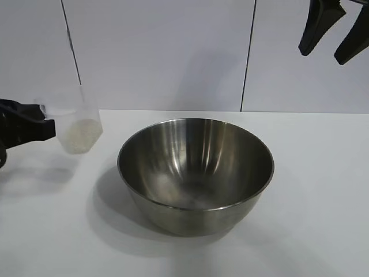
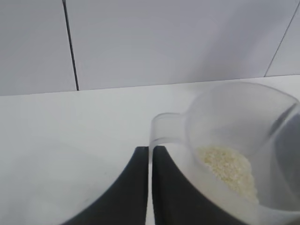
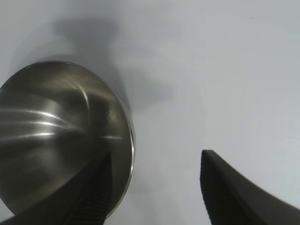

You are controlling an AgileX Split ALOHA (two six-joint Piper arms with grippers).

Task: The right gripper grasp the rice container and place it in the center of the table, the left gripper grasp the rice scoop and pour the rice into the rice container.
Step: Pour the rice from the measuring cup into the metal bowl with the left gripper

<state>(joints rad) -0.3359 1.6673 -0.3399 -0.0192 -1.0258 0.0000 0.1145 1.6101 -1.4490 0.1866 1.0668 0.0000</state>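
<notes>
A: What sits mid-frame in the exterior view?

B: A large shiny round steel bowl (image 1: 195, 173), empty, on the plain white matte worktop (image 1: 311, 202). Left of it, apart, a small clear plastic measuring cup (image 1: 81, 130) holds a low heap of white rice grains (image 1: 83, 134).

A: And the end effectors?

B: The black left end effector (image 2: 150, 161), at the left edge, is clamped tight on the cup's handle. The black right end effector (image 1: 328, 32) hangs at upper right, fingers parted, holding nothing. Pale panelled wall (image 1: 161, 52) behind.
</notes>
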